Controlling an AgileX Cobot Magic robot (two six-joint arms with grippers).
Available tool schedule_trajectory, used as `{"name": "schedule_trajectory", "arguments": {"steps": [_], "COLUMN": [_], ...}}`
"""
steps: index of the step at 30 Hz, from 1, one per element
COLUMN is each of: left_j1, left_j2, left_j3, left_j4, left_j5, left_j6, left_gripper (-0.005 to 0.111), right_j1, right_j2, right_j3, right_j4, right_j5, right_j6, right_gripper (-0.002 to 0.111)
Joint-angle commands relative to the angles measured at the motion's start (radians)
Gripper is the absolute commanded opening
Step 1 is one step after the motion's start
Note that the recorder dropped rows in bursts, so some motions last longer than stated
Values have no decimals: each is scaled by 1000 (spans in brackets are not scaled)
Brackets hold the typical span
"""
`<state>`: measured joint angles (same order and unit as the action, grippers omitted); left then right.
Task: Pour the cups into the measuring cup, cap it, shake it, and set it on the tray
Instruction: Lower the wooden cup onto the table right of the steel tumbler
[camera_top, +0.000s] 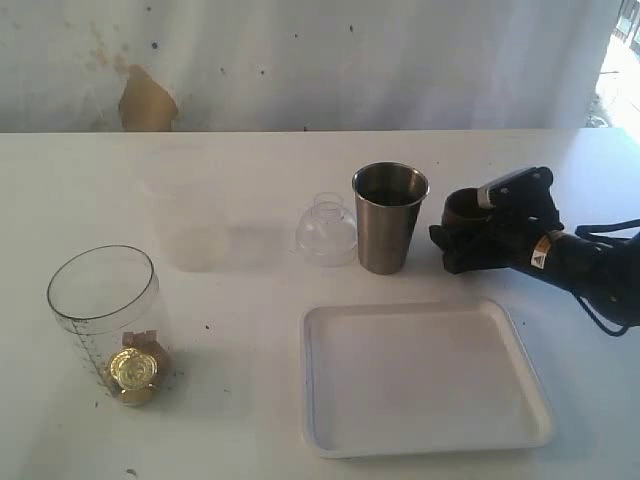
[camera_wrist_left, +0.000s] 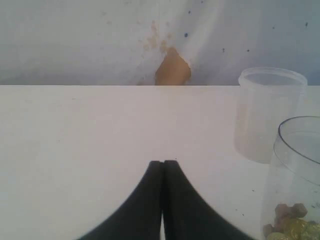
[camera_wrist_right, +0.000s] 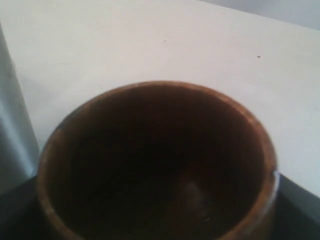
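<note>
The dark-brown wooden cup (camera_top: 462, 208) stands upright on the table at the right, and my right gripper (camera_top: 458, 240) is closed round its sides. In the right wrist view the wooden cup (camera_wrist_right: 150, 165) fills the frame, with black fingers (camera_wrist_right: 15, 210) against its wall. The steel tumbler (camera_top: 390, 220) stands just left of it. The clear measuring cup (camera_top: 105, 320) stands at the front left, uncapped, with gold and brown pieces on its bottom. The white tray (camera_top: 420, 385) lies in front of the cups. My left gripper (camera_wrist_left: 162, 162) is shut and empty, to the left of the measuring cup (camera_wrist_left: 297, 170).
A clear dome-shaped lid (camera_top: 327, 232) lies beside the tumbler on its left. A faint translucent plastic cup (camera_top: 185, 225) stands behind the measuring cup, also seen as the translucent cup (camera_wrist_left: 270, 115) in the left wrist view. A stained white wall closes the back.
</note>
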<state>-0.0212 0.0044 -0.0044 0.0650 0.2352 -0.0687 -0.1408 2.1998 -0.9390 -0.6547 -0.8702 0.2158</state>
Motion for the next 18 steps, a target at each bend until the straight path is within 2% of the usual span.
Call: {"name": "schedule_trajectory", "arguments": {"steps": [1, 4, 18], "left_j1": [-1, -1, -1], "left_j2": [-4, -4, -4], "left_j3": [4, 4, 4], "left_j4": [1, 1, 1], "left_j5": [-2, -2, -2], "left_j6": [-2, -2, -2], "left_gripper": [0, 0, 0], "right_j1": [0, 0, 0], "right_j2": [-3, -3, -24], "right_j3": [-7, -7, -7], "right_j4": [19, 19, 19], "right_j5": [-10, -10, -31], "right_j6": [-3, -3, -3], "right_gripper": [81, 85, 85]}}
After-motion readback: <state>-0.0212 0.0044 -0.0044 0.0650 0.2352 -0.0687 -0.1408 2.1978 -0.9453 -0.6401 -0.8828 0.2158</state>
